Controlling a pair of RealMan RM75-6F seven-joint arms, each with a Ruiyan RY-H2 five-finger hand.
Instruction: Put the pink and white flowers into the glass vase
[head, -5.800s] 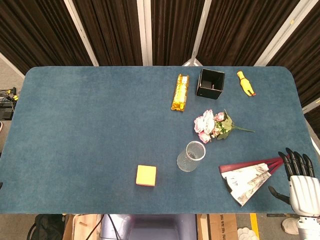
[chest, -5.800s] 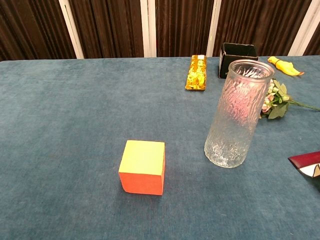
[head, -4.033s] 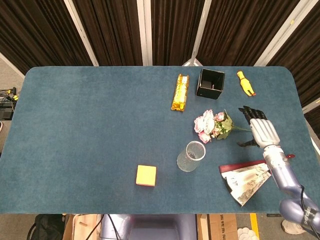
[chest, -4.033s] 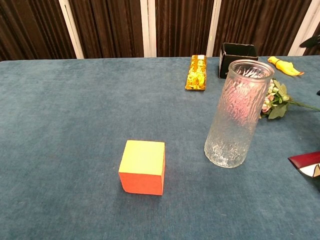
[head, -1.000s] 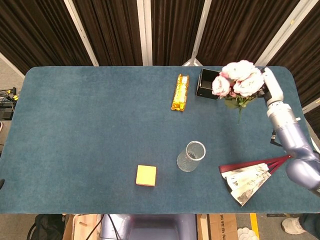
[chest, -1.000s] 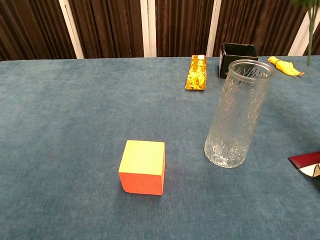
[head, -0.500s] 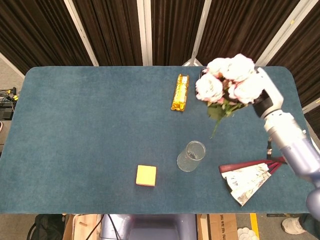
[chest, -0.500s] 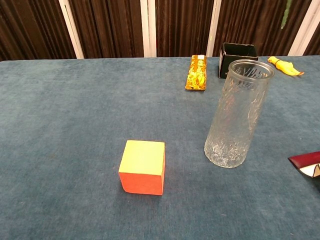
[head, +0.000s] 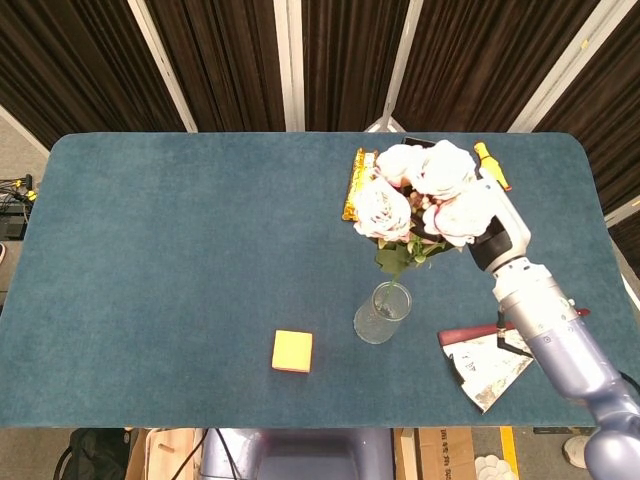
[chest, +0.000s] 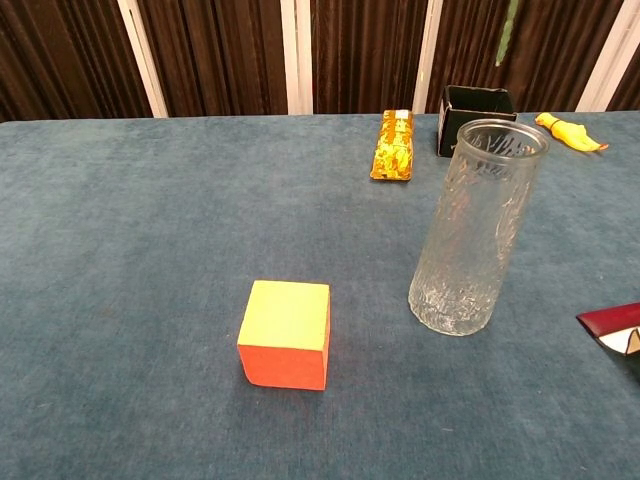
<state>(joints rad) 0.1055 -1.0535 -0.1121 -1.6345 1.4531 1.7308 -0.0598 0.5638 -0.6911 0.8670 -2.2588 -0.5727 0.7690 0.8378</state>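
Observation:
The pink and white flowers (head: 422, 195) hang in the air, gripped by my right hand (head: 493, 238), which the blooms mostly hide. Their green leaves and stem (head: 398, 258) point down and end just above the rim of the glass vase (head: 383, 313). The vase stands upright and empty on the blue table. In the chest view the glass vase (chest: 476, 228) is right of centre, and only the tip of the green stem (chest: 510, 30) shows at the top edge above it. My left hand is in neither view.
A yellow and orange cube (head: 292, 351) sits left of the vase. A gold packet (chest: 393, 145), a black box (chest: 475, 115) and a yellow rubber chicken (head: 490, 163) lie at the back. A folded paper fan (head: 495, 360) lies under my right forearm.
My right hand has lifted the flowers off the table and carried them left, toward the vase. In the chest view the stem tip moved left.

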